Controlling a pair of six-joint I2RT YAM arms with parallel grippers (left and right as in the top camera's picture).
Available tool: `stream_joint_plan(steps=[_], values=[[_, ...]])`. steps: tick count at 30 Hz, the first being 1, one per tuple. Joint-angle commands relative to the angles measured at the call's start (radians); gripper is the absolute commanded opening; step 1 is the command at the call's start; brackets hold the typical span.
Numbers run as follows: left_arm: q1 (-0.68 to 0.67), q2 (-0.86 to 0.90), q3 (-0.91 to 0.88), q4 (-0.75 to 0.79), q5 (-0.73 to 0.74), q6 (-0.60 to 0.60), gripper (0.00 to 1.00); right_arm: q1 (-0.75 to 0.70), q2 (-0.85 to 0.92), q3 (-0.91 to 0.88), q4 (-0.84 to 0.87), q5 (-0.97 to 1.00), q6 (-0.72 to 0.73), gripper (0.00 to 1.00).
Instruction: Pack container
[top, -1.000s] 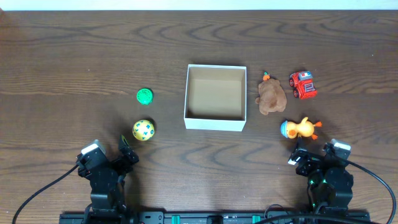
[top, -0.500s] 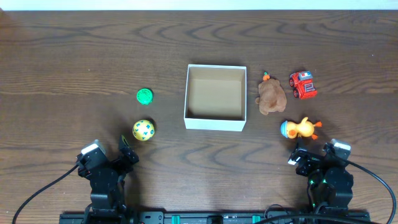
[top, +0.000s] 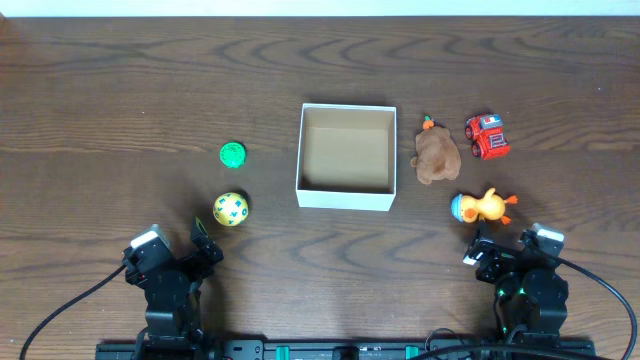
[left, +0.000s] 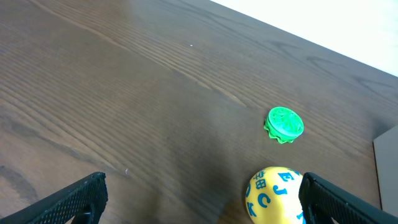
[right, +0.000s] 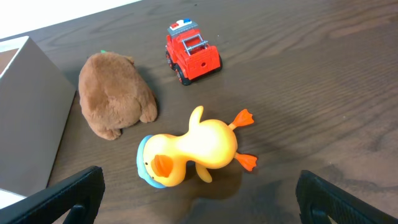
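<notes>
Your left pincer (top: 174, 245) sits at the near edge of the counter (top: 120, 100) with its jaws spread wide and nothing between them. The right pincer (top: 508, 250) is the same: jaws apart, holding nothing, low at the near right.

The container (top: 346, 199) stands mid-counter, open side up, roughly centred between your two arms. All the toys lie outside it.

Count one container and five toys. Two are on your left. A yellow ball (top: 230, 209) with blue-green marks lies just ahead of the left pincer, and a green disc (top: 232, 153) lies beyond it, apart from the ball and well clear of the container's left wall.

Three are on your right. A brown plush (top: 437, 156) is near the container's right wall but not touching it. A red fire truck (top: 487, 137) stands just to the plush's right. A yellow duck (top: 484, 206) lies on its back directly ahead of the right pincer.

You have open wood between each pincer and its nearest toy, a broad stretch at far left, and a band between the container and the counter's far edge, where a pale strip begins.
</notes>
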Motion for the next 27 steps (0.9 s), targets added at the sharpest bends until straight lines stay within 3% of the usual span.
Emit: stream_joint_plan(steps=[1, 8, 10, 16, 22, 27], values=[[0.005, -0.006, -0.017, 0.004, -0.006, -0.001, 0.98, 0.007, -0.004, -0.002, -0.001, 0.003, -0.012, 0.99], [0.005, -0.006, -0.016, -0.018, 0.013, -0.002, 0.98, 0.007, -0.004, -0.002, 0.003, 0.022, -0.032, 0.99], [0.005, -0.005, -0.016, -0.018, 0.068, -0.002, 0.98, 0.007, -0.004, -0.003, 0.072, 0.018, -0.023, 0.99], [0.005, -0.005, -0.016, -0.018, 0.226, -0.002, 0.98, 0.007, -0.004, -0.003, 0.223, -0.270, 0.202, 0.99], [0.005, 0.047, 0.060, -0.037, 0.287, -0.017, 0.98, 0.007, 0.058, 0.034, 0.290, -0.399, 0.115, 0.99], [0.005, 0.266, 0.235, -0.051, 0.286, -0.016, 0.98, 0.007, 0.319, 0.246, 0.229, -0.391, 0.011, 0.99]])
